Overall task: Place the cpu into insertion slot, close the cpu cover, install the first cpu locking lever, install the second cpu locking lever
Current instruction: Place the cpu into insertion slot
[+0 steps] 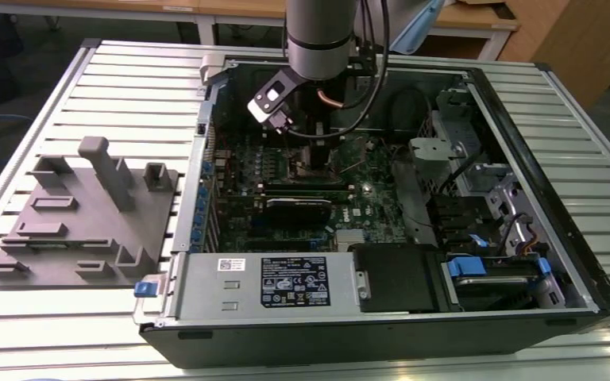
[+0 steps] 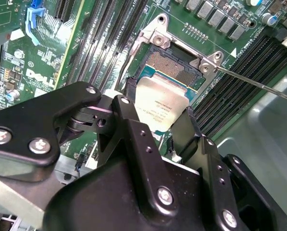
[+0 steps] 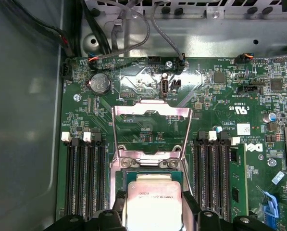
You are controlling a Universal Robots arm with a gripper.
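**Placing step in hand**

The gripper [image 2: 157, 126], upper middle in the exterior view, is clenched on the cpu [image 2: 161, 103]. It holds the chip tilted just above the insertion slot [image 2: 174, 67]. The cpu cover [image 3: 150, 111] stands raised. Seating it, I judge, calls for levelling the chip square to the slot's rim.

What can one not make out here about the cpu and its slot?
- Second wrist view: the cpu covers part of the insertion slot; whether they touch is unclear.
- First wrist view: the picture edge cuts off the cpu; the pincer hides its sides.
- Exterior view: under the arm, both are too small.
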